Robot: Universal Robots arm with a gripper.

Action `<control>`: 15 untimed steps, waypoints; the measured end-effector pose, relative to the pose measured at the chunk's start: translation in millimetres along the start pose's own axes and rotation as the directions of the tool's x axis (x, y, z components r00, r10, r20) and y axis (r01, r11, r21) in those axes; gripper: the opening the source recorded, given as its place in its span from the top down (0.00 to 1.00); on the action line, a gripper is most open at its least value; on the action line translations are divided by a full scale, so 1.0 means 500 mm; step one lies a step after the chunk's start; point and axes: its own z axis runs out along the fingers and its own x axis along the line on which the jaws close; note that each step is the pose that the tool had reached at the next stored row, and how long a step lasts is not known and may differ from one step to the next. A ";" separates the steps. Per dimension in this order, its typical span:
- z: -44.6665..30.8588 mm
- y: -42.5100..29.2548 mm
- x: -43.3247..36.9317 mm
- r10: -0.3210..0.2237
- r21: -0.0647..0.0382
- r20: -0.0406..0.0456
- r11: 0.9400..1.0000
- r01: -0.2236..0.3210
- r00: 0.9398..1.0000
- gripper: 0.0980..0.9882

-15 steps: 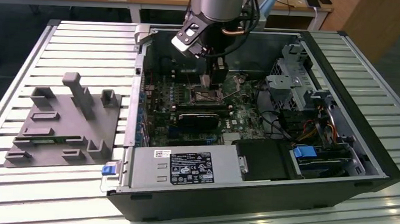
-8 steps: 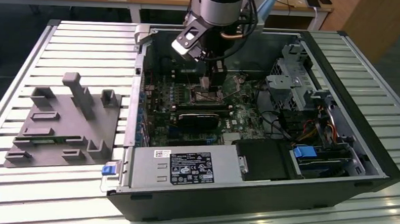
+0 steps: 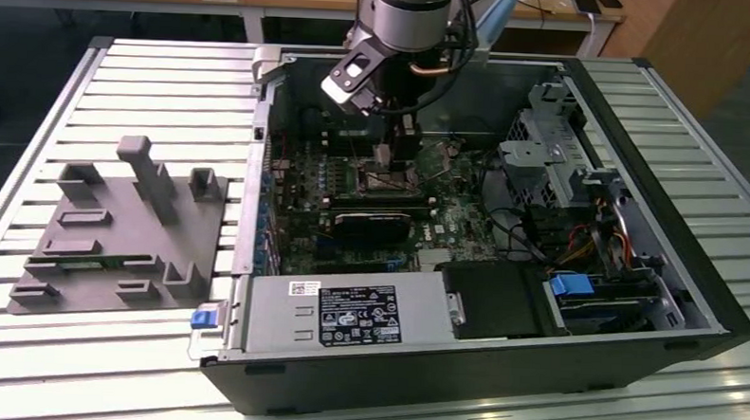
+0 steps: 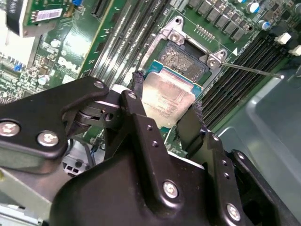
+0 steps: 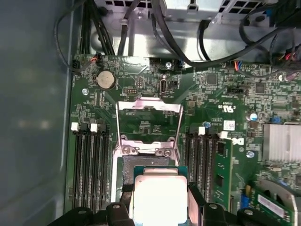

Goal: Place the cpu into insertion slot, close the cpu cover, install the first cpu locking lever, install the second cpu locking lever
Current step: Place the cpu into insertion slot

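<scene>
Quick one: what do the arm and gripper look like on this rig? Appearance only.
A silver-grey cylindrical arm with dark cables running alongside it. The matte black linkage gripper is studded with silver screw heads. Its two narrow black fingers have small holes along them and rough-edged tips.

Arm (image 3: 409,17) upright, tool (image 4: 167,93) pointed down, black fingers (image 4: 141,117) clamped on the cpu (image 5: 160,197).
</scene>
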 end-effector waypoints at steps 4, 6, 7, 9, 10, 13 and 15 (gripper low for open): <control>0.013 -0.006 0.003 0.007 0.000 0.000 1.000 -0.007 1.000 0.51; 0.019 -0.009 0.004 0.007 0.000 0.000 1.000 -0.007 1.000 0.51; 0.022 -0.010 0.004 0.007 -0.001 0.000 1.000 -0.007 1.000 0.51; 0.030 -0.011 0.005 0.007 -0.001 0.000 1.000 -0.007 1.000 0.51; 0.033 -0.011 0.006 0.007 -0.001 0.000 1.000 -0.007 1.000 0.51; 0.041 -0.012 0.007 0.007 -0.001 0.000 1.000 -0.007 1.000 0.51; 0.045 -0.013 0.007 0.007 -0.001 0.000 1.000 -0.007 1.000 0.51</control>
